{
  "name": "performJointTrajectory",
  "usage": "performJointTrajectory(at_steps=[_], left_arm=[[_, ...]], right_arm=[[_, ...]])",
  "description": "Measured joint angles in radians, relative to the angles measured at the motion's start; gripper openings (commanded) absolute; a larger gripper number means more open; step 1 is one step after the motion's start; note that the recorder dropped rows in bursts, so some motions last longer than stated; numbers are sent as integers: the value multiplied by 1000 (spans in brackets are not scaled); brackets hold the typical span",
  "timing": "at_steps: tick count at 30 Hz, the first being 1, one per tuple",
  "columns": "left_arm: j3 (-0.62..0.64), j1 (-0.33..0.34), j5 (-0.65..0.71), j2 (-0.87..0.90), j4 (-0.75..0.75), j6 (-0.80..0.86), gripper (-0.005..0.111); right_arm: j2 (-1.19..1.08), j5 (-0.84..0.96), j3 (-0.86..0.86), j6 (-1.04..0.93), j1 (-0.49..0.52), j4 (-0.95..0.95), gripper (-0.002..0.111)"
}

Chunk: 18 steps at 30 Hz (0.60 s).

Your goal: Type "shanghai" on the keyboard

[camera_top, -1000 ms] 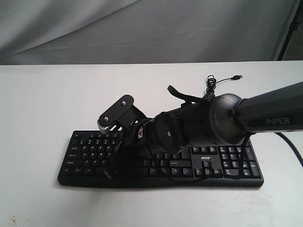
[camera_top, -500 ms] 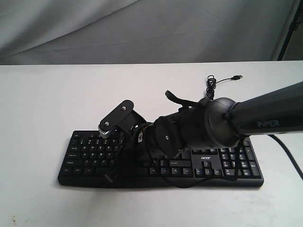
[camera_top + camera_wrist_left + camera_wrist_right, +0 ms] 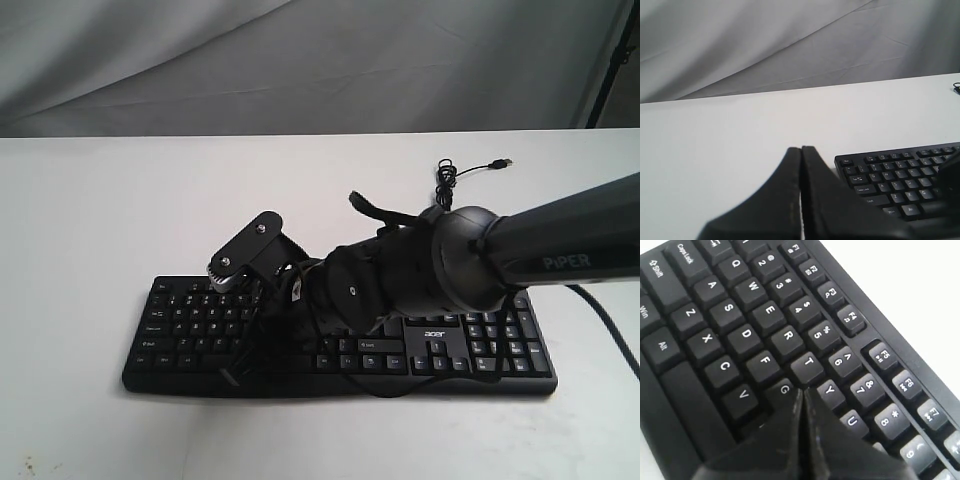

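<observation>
Compared with a second ago, the right arm (image 3: 440, 265) sits slightly lower and further left over the keyboard (image 3: 180, 325), its camera bracket (image 3: 243, 250) dips, and the right tool (image 3: 802, 395), fingers together, hangs a little nearer the keys.

A white table (image 3: 90, 220) stands before draped grey cloth (image 3: 300, 60).

Left of frame: we see bare white table (image 3: 90, 220), open for passing.
Centre: the right arm (image 3: 420, 270) lies across the keyboard (image 3: 180, 325), covering its middle keys.
Upper right: we note a coiled USB cable (image 3: 447, 176).
</observation>
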State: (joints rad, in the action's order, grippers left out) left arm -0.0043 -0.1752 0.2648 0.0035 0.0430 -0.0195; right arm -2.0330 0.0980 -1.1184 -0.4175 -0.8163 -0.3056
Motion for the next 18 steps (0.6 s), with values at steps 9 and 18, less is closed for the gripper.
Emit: performJointTrajectory(at_steps=[9,18], left_arm=[[0,0,0,0,0,0,0],[0,0,0,0,0,0,0]], right_arm=[[0,0,0,-2,0,4,0],[42,102,-77,-2,-2,49,0]])
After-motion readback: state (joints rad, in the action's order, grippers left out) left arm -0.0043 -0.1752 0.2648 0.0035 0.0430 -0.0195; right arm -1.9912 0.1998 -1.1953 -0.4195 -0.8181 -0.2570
